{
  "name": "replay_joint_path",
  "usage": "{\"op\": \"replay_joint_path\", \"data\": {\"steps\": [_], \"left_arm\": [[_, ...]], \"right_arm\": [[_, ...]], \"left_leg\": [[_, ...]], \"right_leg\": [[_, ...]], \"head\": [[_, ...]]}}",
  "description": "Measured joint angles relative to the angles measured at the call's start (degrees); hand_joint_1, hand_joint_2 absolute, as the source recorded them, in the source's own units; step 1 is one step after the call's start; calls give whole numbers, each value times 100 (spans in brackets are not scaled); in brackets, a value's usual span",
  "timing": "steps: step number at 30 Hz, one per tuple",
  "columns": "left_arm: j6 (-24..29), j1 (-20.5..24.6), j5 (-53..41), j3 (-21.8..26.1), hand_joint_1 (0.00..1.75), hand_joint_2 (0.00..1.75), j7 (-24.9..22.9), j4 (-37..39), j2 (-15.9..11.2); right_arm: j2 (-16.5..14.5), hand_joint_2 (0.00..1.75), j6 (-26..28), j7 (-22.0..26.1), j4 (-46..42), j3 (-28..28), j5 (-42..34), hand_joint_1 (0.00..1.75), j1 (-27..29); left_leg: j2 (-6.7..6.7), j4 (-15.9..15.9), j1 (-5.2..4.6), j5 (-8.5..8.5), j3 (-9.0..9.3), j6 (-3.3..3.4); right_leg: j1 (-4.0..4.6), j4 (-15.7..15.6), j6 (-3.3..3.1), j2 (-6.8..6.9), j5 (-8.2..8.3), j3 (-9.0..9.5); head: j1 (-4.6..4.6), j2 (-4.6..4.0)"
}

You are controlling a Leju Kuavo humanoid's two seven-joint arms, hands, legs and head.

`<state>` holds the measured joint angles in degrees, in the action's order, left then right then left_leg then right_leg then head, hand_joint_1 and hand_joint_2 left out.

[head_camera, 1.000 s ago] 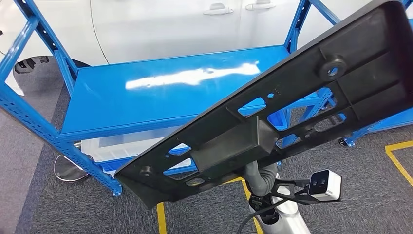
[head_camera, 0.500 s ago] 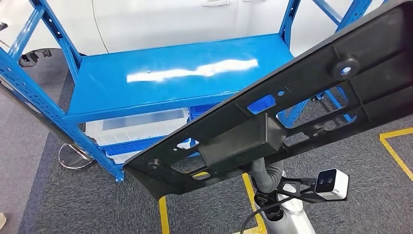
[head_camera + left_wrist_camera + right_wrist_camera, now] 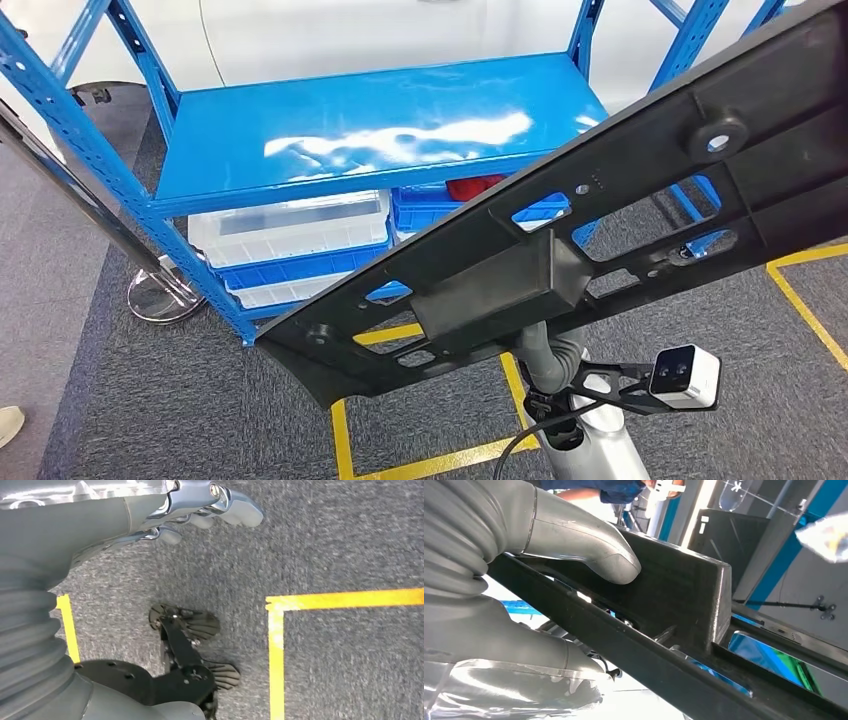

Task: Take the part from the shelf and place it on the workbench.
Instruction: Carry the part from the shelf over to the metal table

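Head view: the long black moulded plastic part, pierced with slots and round holes and carrying a raised rectangular box near its middle, crosses the frame on a slant from 7 o'clock to 2 o'clock, held in the air in front of the blue steel shelf and clear of it. The shelf's glossy top board lies at 11 o'clock; beneath it sit clear plastic bins and, beside them, a blue plastic crate holding something red. The right hand shows just under the part's raised box at 6 o'clock, grey and partly hidden by it, with a small white wrist camera just beside it at 5 o'clock. Yellow floor tape marks the dark grey carpet below.

Right wrist view: the right hand grips the part, its thick grey thumb pressed on the wall of the raised box and the remaining fingers wrapped under the lower edge.

Left wrist view: the left hand hangs above grey carpet and yellow tape lines, holding nothing; its fingers are loosely bent and slightly apart.

No brand, label or legible writing can be made out on the part, shelf or bins.
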<state>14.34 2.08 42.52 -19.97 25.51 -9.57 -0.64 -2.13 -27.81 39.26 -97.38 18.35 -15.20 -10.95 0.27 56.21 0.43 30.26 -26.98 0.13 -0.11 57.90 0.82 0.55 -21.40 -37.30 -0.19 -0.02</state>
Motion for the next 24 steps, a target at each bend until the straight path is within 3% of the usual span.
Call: {"op": "replay_joint_path", "data": {"steps": [2, 4, 6, 7, 8, 10, 12, 13, 15, 17, 19, 21, 22, 24], "left_arm": [[-3, -4, 13, 6, 0, 175, -34, 0, 1], [-2, -7, 13, 8, 0, 175, -52, 0, -2], [-4, -16, 13, 8, 0, 175, -68, 0, -3], [-8, -22, 13, 8, 0, 175, -71, 0, -3], [-18, -26, 13, 8, 0, 175, -73, 0, -2], [-53, -29, 13, 8, 0, 175, -74, 0, -1], [-93, -30, 13, 9, 0, 175, -75, 0, -3], [-108, -33, 16, 10, 0, 175, -79, 0, -4], [-120, -37, 38, 10, 0, 175, -91, 0, -7], [-117, -35, 65, 15, 0, 175, -107, 0, -8], [-98, -34, 74, 20, 0, 175, -143, 0, -9], [-82, -38, 75, 20, 0, 175, -199, 0, -10], [-79, -43, 74, 20, 0, 175, -229, 0, -10], [-78, -52, 64, 18, 0, 175, -280, 0, -21]], "right_arm": [[2, 175, 13, 2, -7, -22, 22, 175, 10], [3, 175, 19, 4, -15, -58, 44, 175, 33], [6, 175, 20, 4, -16, -93, 55, 175, 77], [9, 175, 20, 4, -16, -105, 61, 175, 95], [11, 175, 20, 4, -16, -114, 64, 175, 106], [14, 175, 17, 4, -23, -120, 70, 175, 106], [13, 175, 15, 4, -38, -122, 68, 175, 100], [13, 175, 14, 4, -45, -124, 66, 175, 99], [13, 175, 12, 4, -52, -133, 59, 175, 101], [13, 175, 9, -1, -58, -145, 55, 175, 95], [14, 175, 17, -11, -63, -154, 63, 175, 81], [14, 175, 65, -20, -64, -156, 104, 175, 69], [14, 175, 120, -19, -72, -157, 152, 175, 66], [14, 175, 276, -7, -127, -156, 311, 175, 64]], "left_leg": [[21, -16, 16, -107, -77, 80], [31, -9, 14, -200, -189, 115], [52, 8, 8, -276, -294, 121], [69, 22, 6, -302, -336, 118], [94, 37, 5, -319, -365, 112], [148, 62, -7, -337, -396, 88], [213, 78, -26, -349, -411, 45], [253, 81, -34, -357, -418, 17], [315, 94, -34, -349, -432, -36], [220, 298, -26, -183, -518, -97], [66, 941, -15, 200, -790, -134], [29, 1622, -11, 470, -1073, -147], [26, 1720, -8, 449, -1103, -148], [-24, 1269, 14, 120, -865, -137]], "right_leg": [[-20, 288, 59, -14, -245, -135], [-40, 1025, 106, -24, -732, -410], [-53, 1618, 130, -24, -1009, -562], [-56, 1610, 127, -23, -990, -480], [-57, 1363, 114, -16, -880, -282], [-28, 522, 47, 113, -626, 270], [29, -4, -44, 242, -524, 559], [53, -66, -84, 257, -530, 566], [34, -84, -139, 151, -476, 526], [-1, -120, -193, 65, -420, 504], [-8, -132, -229, -12, -380, 473], [-6, -119, -240, -111, -353, 433], [-7, -108, -235, -171, -344, 418], [-12, -78, -215, -296, -334, 402]], "head": [[15, -1], [31, -1], [31, -1], [31, -1], [31, 0], [30, 0], [27, 0], [26, 1], [24, 1], [21, 0], [20, -1], [19, 0], [19, 0], [18, 0]]}}
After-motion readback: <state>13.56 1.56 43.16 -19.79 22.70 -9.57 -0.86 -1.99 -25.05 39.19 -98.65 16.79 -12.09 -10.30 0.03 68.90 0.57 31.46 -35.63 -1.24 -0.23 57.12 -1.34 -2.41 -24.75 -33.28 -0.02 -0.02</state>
